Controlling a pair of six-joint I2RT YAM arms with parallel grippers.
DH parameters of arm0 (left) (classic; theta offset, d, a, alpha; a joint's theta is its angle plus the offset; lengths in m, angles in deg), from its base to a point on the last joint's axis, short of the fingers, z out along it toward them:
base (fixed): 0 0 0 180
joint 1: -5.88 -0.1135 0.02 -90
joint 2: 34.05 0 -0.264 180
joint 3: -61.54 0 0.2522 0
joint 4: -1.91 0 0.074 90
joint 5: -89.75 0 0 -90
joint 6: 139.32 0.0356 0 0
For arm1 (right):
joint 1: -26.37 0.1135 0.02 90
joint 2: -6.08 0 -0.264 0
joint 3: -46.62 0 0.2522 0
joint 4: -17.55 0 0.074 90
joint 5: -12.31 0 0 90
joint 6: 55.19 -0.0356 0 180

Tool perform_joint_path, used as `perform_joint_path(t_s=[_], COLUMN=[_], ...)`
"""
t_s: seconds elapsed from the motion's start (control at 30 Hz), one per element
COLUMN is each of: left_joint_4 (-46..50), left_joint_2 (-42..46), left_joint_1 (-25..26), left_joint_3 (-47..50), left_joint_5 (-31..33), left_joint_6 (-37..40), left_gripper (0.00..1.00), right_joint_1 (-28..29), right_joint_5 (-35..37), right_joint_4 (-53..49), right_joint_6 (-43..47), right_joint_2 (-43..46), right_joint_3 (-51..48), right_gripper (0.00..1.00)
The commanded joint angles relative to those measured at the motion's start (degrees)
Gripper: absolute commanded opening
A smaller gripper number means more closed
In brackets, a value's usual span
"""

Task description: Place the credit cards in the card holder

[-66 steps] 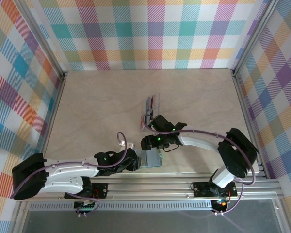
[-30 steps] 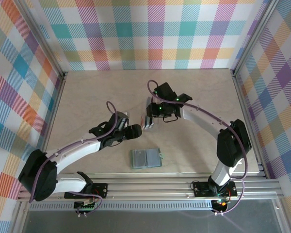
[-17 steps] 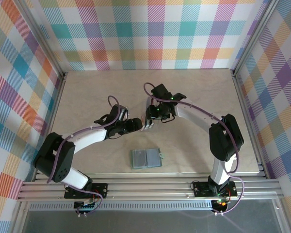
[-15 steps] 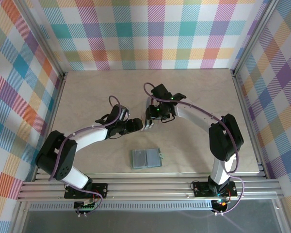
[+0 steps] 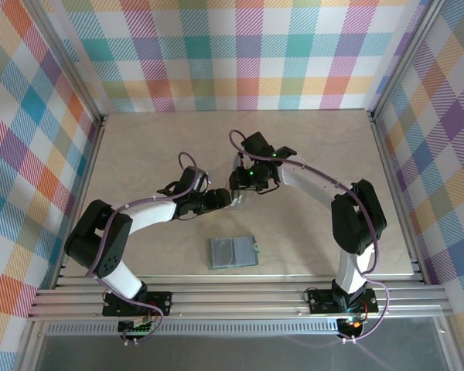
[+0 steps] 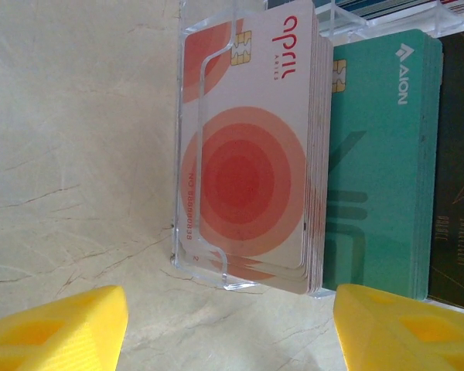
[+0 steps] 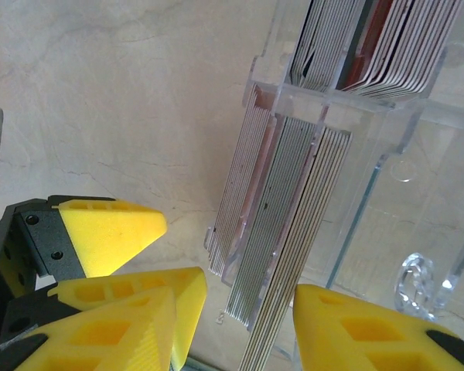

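While the left claw (image 5: 224, 199) sits spread before the credit cards (image 6: 247, 154) upright in a clear tray (image 6: 187, 46) mid-table, right claw (image 7: 243, 321) straddles them, can't tell if pinching; card holder (image 5: 233, 252) lies nearer, apart.

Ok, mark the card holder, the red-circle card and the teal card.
card holder (image 5: 232, 253), top view, centre of its face.
red-circle card (image 6: 247, 166), left wrist view, centre of circles.
teal card (image 6: 379, 170), left wrist view, mid face.

credit cards (image 6: 251, 154) stacked on edge, red, teal, dark; card holder (image 5: 233, 253) grey-green, flat, well apart
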Motion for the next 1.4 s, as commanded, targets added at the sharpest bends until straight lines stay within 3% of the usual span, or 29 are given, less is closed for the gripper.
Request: perform_joint_path(t_s=[0.0, 0.47, 1.37], left_joint_4=[-1.5, -2.3, -2.4], left_joint_2=[-1.3, -1.8, -1.2], left_joint_1=[-0.5, -0.5, -0.5], left_joint_3=[-1.1, -0.8, -0.1], left_joint_5=[-1.2, -1.1, -0.6], left_joint_6=[1.1, 0.7, 0.3], left_gripper=[0.71, 0.7, 0.7], right_joint_1=[-0.1, -0.1, -0.6], right_joint_5=[0.8, -2.5, 0.8], right_joint_4=[-1.1, 1.1, 0.1], right_joint_6=[0.7, 0.5, 0.7], right_joint_2=[-1.6, 0.1, 3.2], right_joint_3=[2.0, 0.7, -0.4], right_gripper=[0.44, 0.42, 0.13])
